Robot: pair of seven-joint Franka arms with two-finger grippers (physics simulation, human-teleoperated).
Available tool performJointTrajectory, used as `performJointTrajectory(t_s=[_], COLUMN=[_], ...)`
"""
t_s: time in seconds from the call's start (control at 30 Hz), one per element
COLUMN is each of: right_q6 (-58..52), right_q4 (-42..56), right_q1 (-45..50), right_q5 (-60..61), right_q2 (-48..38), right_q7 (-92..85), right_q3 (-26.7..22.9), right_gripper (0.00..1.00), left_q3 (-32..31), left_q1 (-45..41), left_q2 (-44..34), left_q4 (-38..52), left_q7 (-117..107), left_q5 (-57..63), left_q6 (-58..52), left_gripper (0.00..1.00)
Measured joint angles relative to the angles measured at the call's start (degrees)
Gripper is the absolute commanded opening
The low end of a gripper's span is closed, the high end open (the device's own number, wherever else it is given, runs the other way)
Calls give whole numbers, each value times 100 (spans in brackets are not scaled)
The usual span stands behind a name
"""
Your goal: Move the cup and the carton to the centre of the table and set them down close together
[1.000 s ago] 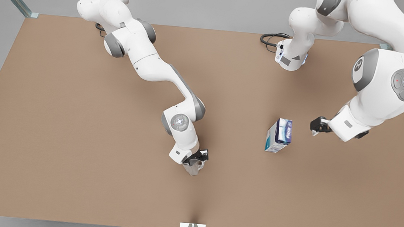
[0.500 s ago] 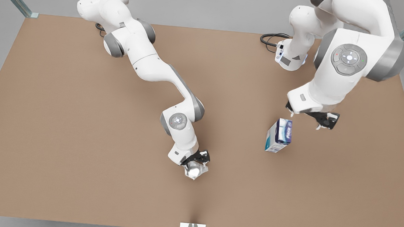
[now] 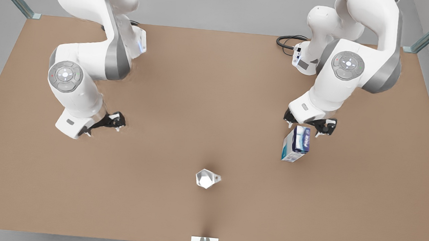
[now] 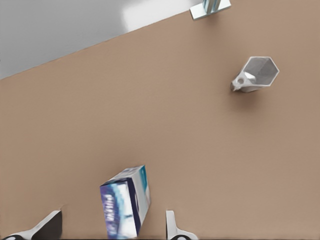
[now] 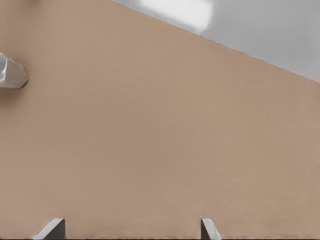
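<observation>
The left gripper (image 3: pixel 309 126) hangs spread over the stiff, probably light blue-and-white rectangular carton (image 3: pixel 296 144), best pinched across its flat sides, well apart from the faceted silvery metal cup (image 3: pixel 205 178) on the brown table (image 3: pixel 218 77), while the right gripper (image 3: pixel 106 125) waits, fingers parted.

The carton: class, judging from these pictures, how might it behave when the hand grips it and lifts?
The carton stands upright and looks taller than its base, so a sideways nudge may tip it. Its flat sides should suit the left hand, which straddles it with fingers apart. It is probably light and may dent under a hard squeeze.
</observation>
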Motion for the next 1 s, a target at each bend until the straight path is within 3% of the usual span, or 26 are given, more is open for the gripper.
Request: performJointTrajectory(t_s=[0.1, 0.37, 0.5, 0.67, 0.9, 1.0], right_q6=[-4, -146, -154, -154, -137, -129], right_q4=[-836, -993, -1006, -1007, -1050, -1046], right_q1=[-246, -248, -250, -242, -242, -243], right_q5=[-108, -134, -143, -143, -143, -143], right_q2=[-706, -827, -819, -810, -801, -757], right_q7=[83, 391, 391, 400, 408, 456], right_q3=[139, 140, 140, 140, 140, 140], right_gripper=[100, 100, 100, 100, 100, 100], left_q3=[67, 854, 807, 800, 851, 861], left_q1=[63, 81, -169, -75, 54, 146], left_q2=[23, -274, -218, -12, 217, 252], left_q4=[-63, -853, -846, -895, -1435, -1844], left_q7=[-453, -449, -457, -770, -819, -818], left_q5=[181, -228, -647, -879, -722, -658], left_q6=[-368, -68, 299, -20, 78, 593], left_gripper=[100, 100, 100, 100, 100, 100])
